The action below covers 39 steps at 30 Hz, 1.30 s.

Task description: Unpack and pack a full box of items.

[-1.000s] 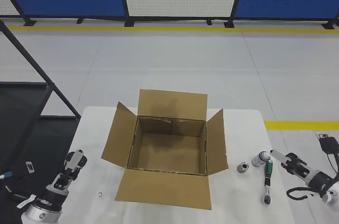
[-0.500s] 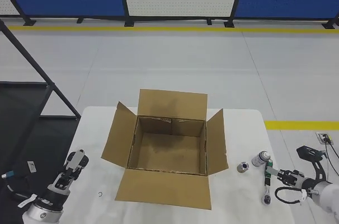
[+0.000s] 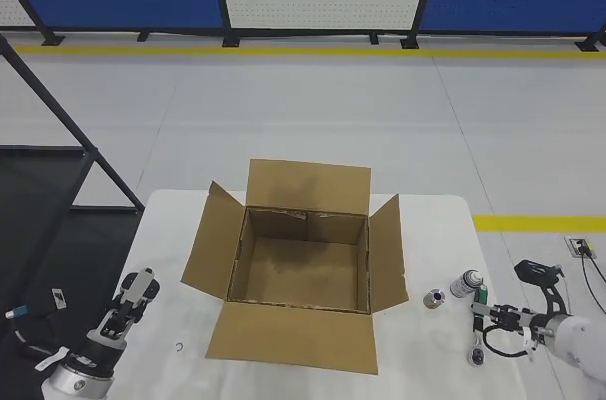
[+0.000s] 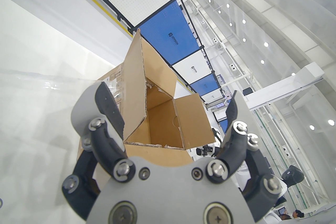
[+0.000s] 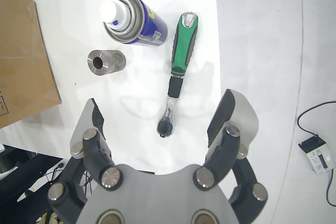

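- Box (image 3: 298,265) mid-worktop (image 3: 423,215), flaps open.
- Spray can (image 5: 139,25), metal sleeve (image 5: 106,62) and ratchet (image 5: 183,51) at box's 4 o'clock.
- Right gripper (image 5: 161,101) by ratchet's head, fingers spread, holding nothing.
- Left gripper (image 4: 168,97) at box's 8 o'clock, fingers spread.

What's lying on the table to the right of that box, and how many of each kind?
Spray can: 1
Metal cylinder: 1
Ratchet: 1
Total: 3
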Motion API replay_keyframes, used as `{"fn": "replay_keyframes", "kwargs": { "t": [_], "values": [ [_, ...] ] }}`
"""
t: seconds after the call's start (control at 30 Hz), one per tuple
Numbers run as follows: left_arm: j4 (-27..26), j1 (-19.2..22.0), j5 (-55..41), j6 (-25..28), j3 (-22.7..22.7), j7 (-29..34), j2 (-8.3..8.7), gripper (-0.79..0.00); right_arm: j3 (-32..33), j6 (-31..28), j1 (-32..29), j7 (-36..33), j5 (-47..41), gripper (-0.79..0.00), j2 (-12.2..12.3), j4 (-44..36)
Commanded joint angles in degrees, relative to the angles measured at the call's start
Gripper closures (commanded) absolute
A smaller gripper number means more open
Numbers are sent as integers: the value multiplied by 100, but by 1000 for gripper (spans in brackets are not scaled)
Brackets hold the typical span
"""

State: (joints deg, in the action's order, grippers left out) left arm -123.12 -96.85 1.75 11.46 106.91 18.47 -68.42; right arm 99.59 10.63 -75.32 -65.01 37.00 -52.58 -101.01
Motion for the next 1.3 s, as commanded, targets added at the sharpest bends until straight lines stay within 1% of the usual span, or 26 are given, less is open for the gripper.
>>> {"fn": "replay_keyframes", "kwargs": {
  "t": [0.0,0.13,0.4,0.5,0.87,0.93,1.0,1.03,1.07,1.1,1.13,1.23,1.27],
  "values": [
    [0,0,0,0,0,0,0,-785,0,0,0,0,1,-785,0,0],
    [0,0,0,0,0,0,0,-785,-221,-38,-13,41,214,-785,-2,28],
    [0,0,0,0,0,0,0,-785,-758,213,393,-365,772,-785,4,282],
    [0,0,0,0,0,0,0,-785,-931,338,574,-417,861,-785,-10,443],
    [0,0,0,0,0,0,0,-785,-1063,361,787,-418,796,-785,-23,862],
    [0,0,0,0,0,0,0,-785,-1072,391,834,-393,747,-733,-29,953],
    [0,0,0,0,0,0,0,-785,-1057,411,884,-348,625,-646,-37,1056],
    [0,0,0,0,0,0,0,-785,-1041,413,903,-325,560,-634,-40,1111],
    [0,0,0,0,0,0,0,-785,-1020,424,919,-315,465,-653,-44,1163],
    [0,0,0,0,0,0,0,-785,-1006,428,930,-324,387,-650,-46,1210],
    [0,0,0,0,0,0,0,-785,-1007,435,937,-337,389,-634,-44,1241],
    [0,0,0,0,0,0,0,-785,-1066,512,972,-398,452,-643,-43,1302],
    [0,0,0,0,0,0,0,-785,-1091,541,991,-423,459,-631,-44,1310]
  ]
}}
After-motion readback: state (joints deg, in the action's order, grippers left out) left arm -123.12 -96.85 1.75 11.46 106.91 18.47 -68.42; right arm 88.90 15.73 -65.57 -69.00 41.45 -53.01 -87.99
